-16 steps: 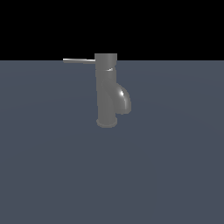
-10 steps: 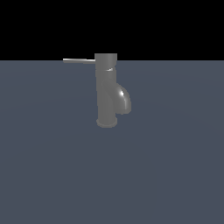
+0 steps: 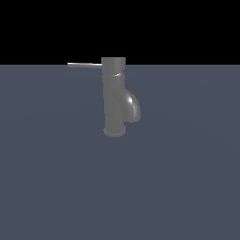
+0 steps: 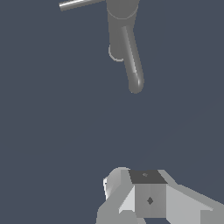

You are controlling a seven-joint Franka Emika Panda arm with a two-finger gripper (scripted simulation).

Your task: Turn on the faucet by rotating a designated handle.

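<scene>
From the exterior view I see the faucet [image 3: 114,98] standing upright on the flat grey floor [image 3: 56,178], its round base touching the surface. The handle [image 3: 85,64] sticks out level from the faucet's top toward the exterior view's left. The short curved spout [image 3: 131,107] bulges toward the exterior view's right. My gripper does not appear here.

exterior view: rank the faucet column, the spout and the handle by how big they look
1. faucet column, clearly largest: tall and thick.
2. spout, short but bulky.
3. handle, thinnest; though longer than the spout looks wide, it covers the least area.
</scene>
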